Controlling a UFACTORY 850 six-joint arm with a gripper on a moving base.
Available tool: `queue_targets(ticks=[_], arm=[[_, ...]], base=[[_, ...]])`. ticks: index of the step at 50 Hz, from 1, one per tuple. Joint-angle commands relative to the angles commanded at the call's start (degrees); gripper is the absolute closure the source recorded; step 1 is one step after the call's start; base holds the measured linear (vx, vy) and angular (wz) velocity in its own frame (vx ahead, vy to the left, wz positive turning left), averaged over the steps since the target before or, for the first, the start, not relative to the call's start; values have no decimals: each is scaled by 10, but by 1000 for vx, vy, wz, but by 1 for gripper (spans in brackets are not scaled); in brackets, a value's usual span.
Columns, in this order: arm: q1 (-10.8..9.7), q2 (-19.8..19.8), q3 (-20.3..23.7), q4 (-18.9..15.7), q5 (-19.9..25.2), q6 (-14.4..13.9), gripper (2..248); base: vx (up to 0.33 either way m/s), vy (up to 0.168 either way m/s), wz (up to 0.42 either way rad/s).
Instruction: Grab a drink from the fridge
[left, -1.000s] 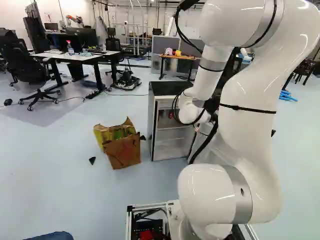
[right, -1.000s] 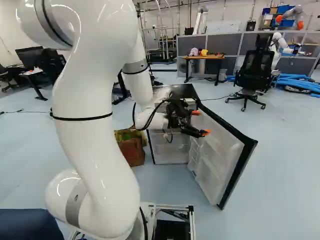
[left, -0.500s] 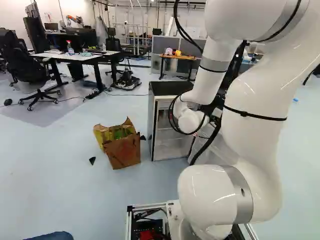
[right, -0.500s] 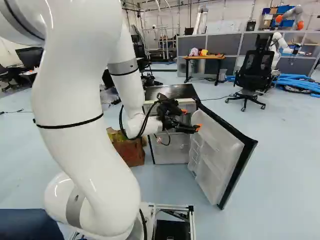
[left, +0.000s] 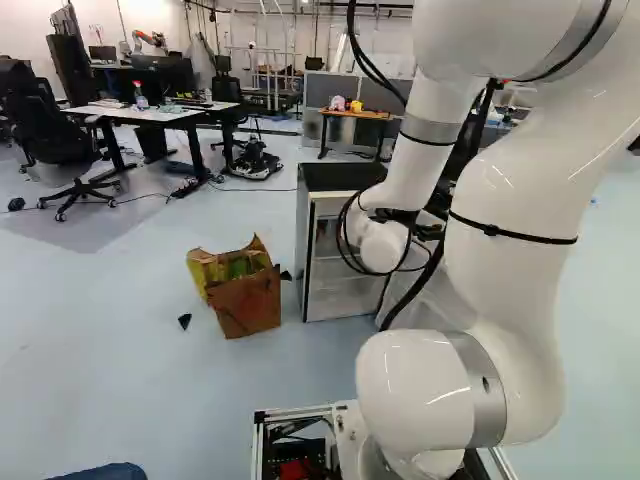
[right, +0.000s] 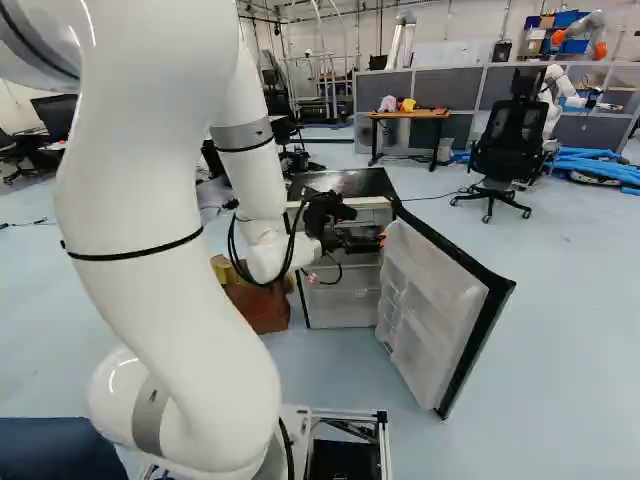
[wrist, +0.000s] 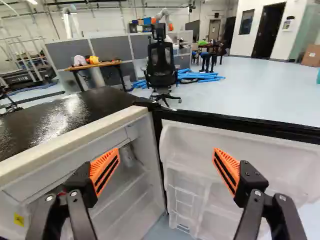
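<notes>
Pale floor (right: 560, 340), arched arm (right: 150, 270), tool (right: 374, 239) by fridge (right: 340, 312)

Fridge door (right: 430, 310) swung open, leaving a way into the fridge (left: 340, 245) through its front, below the black top (wrist: 65, 112). Hinge-side edge (wrist: 159, 145) stands ahead between the gripper's (right: 380, 240) spread fingers, door with its molded bins to one side; cardboard box (left: 245, 300) blocks low room beside the fridge's far-from-door side.
</notes>
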Motion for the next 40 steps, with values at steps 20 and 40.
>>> queue_targets(ticks=[20,40], arm=[[0,-30,-6,-119,-7,0,3],[-4,-74,-23,-239,-35,0,3]], base=[[0,0,0],[0,0,0]])
